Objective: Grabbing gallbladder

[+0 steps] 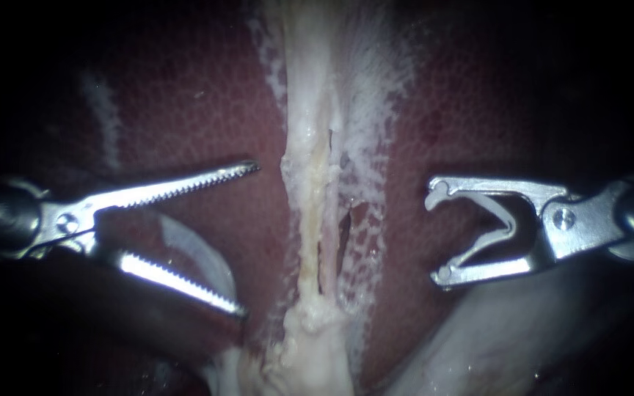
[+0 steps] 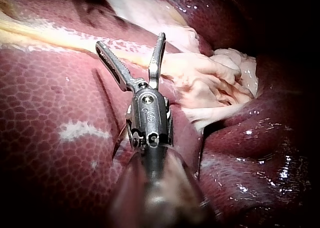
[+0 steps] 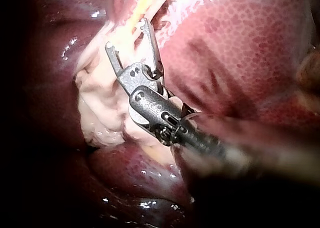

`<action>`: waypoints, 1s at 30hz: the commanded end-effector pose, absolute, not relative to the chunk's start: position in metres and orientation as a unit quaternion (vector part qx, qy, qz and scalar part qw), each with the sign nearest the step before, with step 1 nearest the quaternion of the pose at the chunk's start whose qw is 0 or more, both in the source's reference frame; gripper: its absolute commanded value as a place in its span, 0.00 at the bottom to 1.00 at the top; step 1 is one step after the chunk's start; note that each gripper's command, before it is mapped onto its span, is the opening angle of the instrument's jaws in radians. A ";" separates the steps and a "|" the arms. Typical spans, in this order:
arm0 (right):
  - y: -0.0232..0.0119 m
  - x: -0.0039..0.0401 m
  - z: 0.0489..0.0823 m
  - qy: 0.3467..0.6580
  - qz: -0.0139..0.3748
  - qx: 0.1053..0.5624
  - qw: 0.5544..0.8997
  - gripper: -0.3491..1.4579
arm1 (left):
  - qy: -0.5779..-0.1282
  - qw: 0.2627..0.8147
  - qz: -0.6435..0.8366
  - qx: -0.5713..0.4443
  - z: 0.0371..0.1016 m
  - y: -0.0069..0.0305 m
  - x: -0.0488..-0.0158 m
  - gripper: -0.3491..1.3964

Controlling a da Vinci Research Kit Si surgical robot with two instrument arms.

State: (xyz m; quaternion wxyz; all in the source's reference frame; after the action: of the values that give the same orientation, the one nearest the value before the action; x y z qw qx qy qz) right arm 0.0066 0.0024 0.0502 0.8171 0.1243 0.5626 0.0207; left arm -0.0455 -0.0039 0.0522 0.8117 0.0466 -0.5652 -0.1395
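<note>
A pale, stringy band of tissue (image 1: 315, 183) runs down the middle of the dark red liver (image 1: 192, 110) and ends in a lumpy white mass (image 1: 310, 345). My left instrument (image 1: 247, 238) hangs just left of the band, its serrated jaws wide open and empty. My right instrument (image 1: 436, 235) faces it from the band's other side, its hooked jaws also open and holding an open white clip. A smooth pale bulge (image 1: 493, 330), possibly the gallbladder, lies below the right jaws. In the left wrist view the open jaws (image 2: 130, 40) sit beside the white mass (image 2: 210, 83). The right wrist view shows the open jaws (image 3: 126, 34) over the white mass (image 3: 100, 108).
White frayed membrane (image 1: 368, 95) spreads over the liver to the right of the band. A narrow slit (image 1: 345, 227) opens in the band between two strands. Glossy liver lobes (image 2: 250, 158) lie beside the left shaft.
</note>
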 end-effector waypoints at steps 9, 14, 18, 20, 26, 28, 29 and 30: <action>0.0024 0.0066 0.0503 0.562 0.021 0.124 0.817 0.52 | -0.555 0.808 -0.189 0.055 0.0516 -0.0017 -0.0454 0.81; 0.0023 0.0067 0.0504 0.562 0.021 0.124 0.817 0.52 | -0.549 0.801 -0.230 0.069 0.0518 -0.0004 -0.0465 0.78; 0.0024 0.0067 0.0504 0.562 0.021 0.124 0.817 0.52 | -0.544 0.795 -0.259 0.073 0.0526 0.0002 -0.0476 0.73; 0.0023 0.0067 0.0504 0.562 0.021 0.124 0.817 0.52 | -0.542 0.792 -0.269 0.079 0.0529 0.0004 -0.0479 0.71; 0.0023 0.0067 0.0504 0.562 0.021 0.124 0.817 0.52 | -0.524 0.793 -0.296 0.092 0.0537 0.0007 -0.0481 0.64; 0.0024 0.0067 0.0504 0.562 0.021 0.124 0.817 0.52 | -0.519 0.794 -0.302 0.094 0.0543 0.0008 -0.0481 0.63; 0.0024 0.0067 0.0504 0.562 0.021 0.124 0.817 0.52 | -0.518 0.793 -0.307 0.095 0.0545 0.0009 -0.0480 0.62; 0.0024 0.0067 0.0504 0.562 0.021 0.124 0.817 0.52 | -0.515 0.793 -0.310 0.097 0.0548 0.0009 -0.0479 0.62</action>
State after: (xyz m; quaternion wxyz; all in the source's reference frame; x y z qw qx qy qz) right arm 0.0067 0.0024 0.0504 0.8173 0.1237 0.5624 0.0208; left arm -0.0479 0.0010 0.0551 0.7934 0.0957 -0.5136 -0.3122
